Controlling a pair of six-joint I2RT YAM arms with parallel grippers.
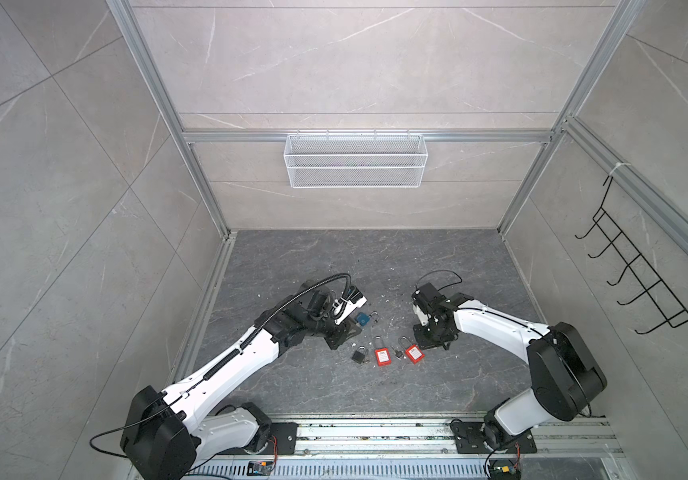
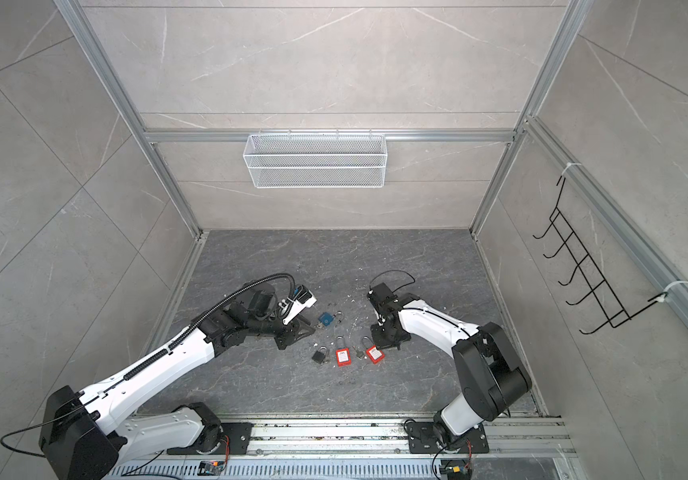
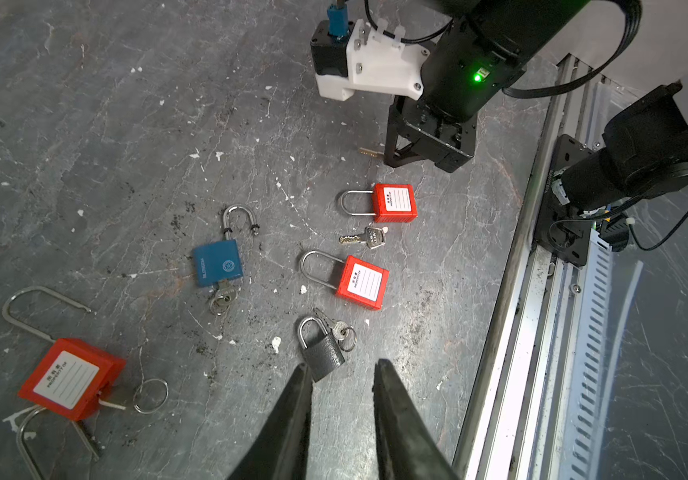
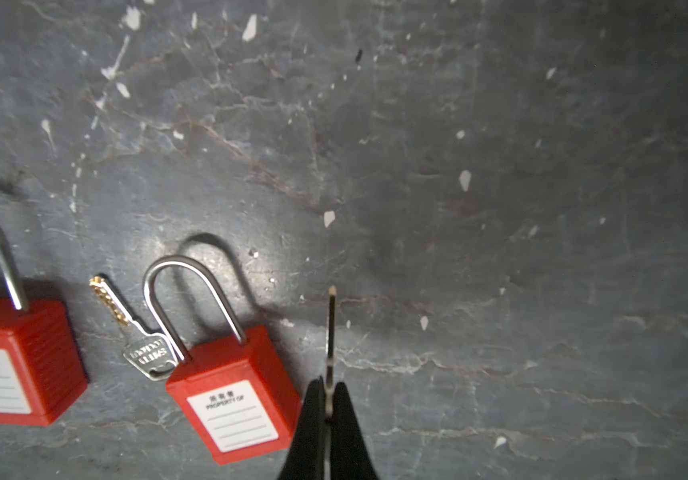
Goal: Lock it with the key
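Right tool [image 4: 328, 384] is clenched on the key [image 4: 331, 328], blade out, just beside a red lock [image 4: 230, 399] lying on the counter [image 4: 500, 208]. Left tool [image 3: 341, 365] hangs released just by a black lock [image 3: 320, 353]. I'd pin the lock body first, then line the blade square to its keyhole.

Padlocks and keys lie scattered on the dark stone floor [image 3: 126, 124] under the left gripper [image 3: 340, 368].
Its jaws stand apart with nothing between them, the tips just short of a black padlock [image 3: 320, 353] that has ringed keys [image 3: 342, 330] beside it. Past that lie a near red padlock [image 3: 362, 282], a loose key [image 3: 365, 237] and a far red padlock [image 3: 394, 203]. The blue padlock [image 3: 217, 264] has its shackle open and a key in its base. An open red padlock [image 3: 70, 378] sits well apart. The right gripper [image 3: 388, 153] pinches a small key [image 3: 369, 151] near the metal rail [image 3: 542, 291].
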